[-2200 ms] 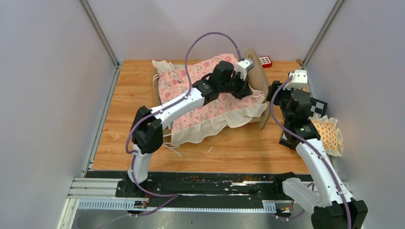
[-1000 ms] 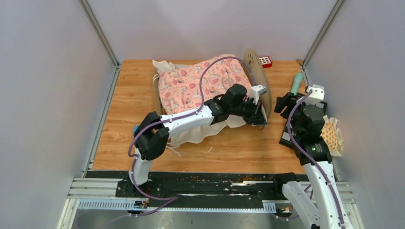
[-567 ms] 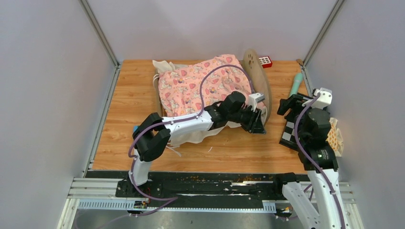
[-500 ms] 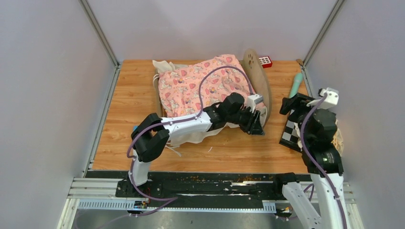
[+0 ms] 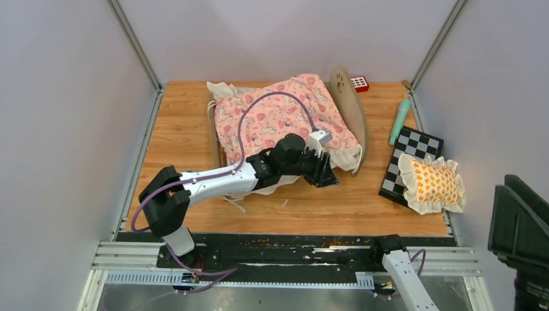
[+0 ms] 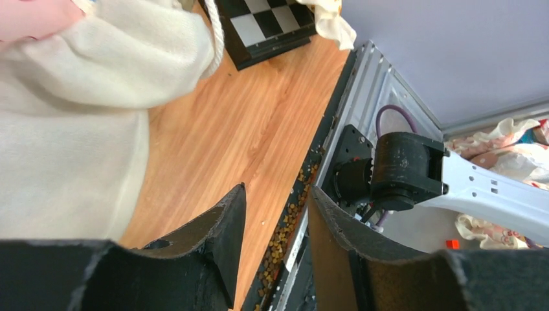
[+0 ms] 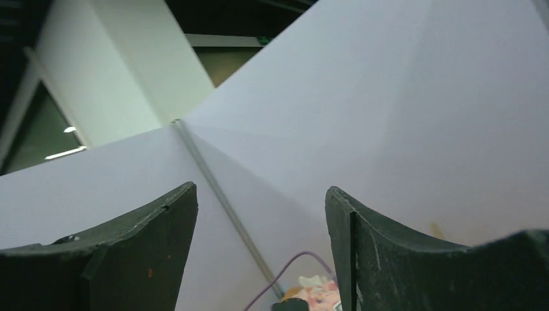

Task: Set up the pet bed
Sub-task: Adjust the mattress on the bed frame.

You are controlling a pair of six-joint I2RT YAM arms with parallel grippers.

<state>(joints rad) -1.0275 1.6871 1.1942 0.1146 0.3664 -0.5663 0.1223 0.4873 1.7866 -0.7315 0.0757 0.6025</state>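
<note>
Above the arms, the fixed camera shows the left end effector [image 5: 324,176] well above the wooden surface [image 5: 175,149]. The pet bed [image 5: 223,139] lies just behind it and to its left. The pink quilt [image 5: 272,110] fills the frame, and its cream ruffle spills over the near side beside the fingers. The headboard [image 5: 353,110] stands upright just beyond them. To the end effector's right, bare board runs to a checkerboard [image 5: 414,139], which carries an orange frilled pillow [image 5: 432,184]. A teal stick [image 5: 399,121] lies farther back by the wall. The right arm [image 5: 521,233] fills the near right corner, well apart from everything.

From the left wrist, the left end effector [image 6: 275,194] has its fingers apart with a narrow gap and nothing between them. The ruffle hangs just left of the left finger; I cannot tell whether they touch. Open board lies ahead, and crumbs [image 6: 285,227] line the surface's edge.

From the right wrist, the right end effector [image 7: 259,194] has its fingers wide apart and empty, facing a wall corner [image 7: 213,175].
</note>
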